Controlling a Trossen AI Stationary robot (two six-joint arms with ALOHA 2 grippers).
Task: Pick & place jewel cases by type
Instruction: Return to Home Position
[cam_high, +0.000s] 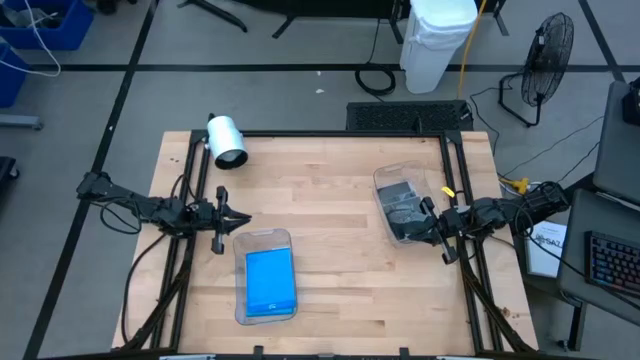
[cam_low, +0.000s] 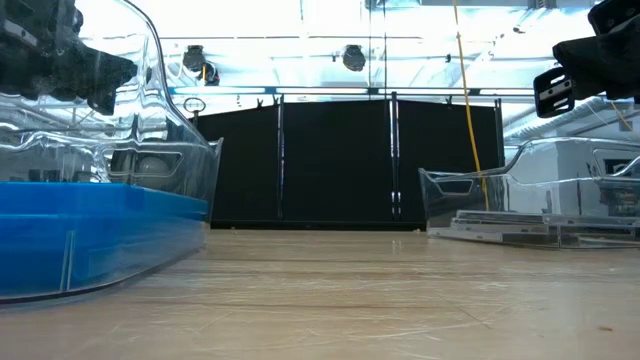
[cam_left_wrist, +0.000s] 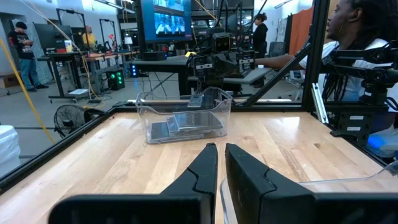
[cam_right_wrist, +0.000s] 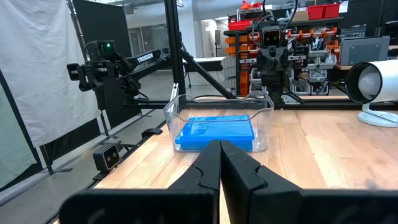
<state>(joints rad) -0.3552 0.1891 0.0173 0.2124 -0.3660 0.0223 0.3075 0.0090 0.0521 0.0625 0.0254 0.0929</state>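
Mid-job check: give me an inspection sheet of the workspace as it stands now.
Surface: wooden table, no spills seen.
Job's things: blue cases in left bin; grey cases in right bin; none loose on the table.
Clutter: white cylindrical device near the table's far left corner.
Grippers: left gripper shut, empty, just beyond left bin; right gripper shut, empty, at right bin's edge.
Cables: black cable and yellow cable on the floor; black cables over the table's left and right sides.
Surroundings: fan, white container, keyboard; person beside the table.
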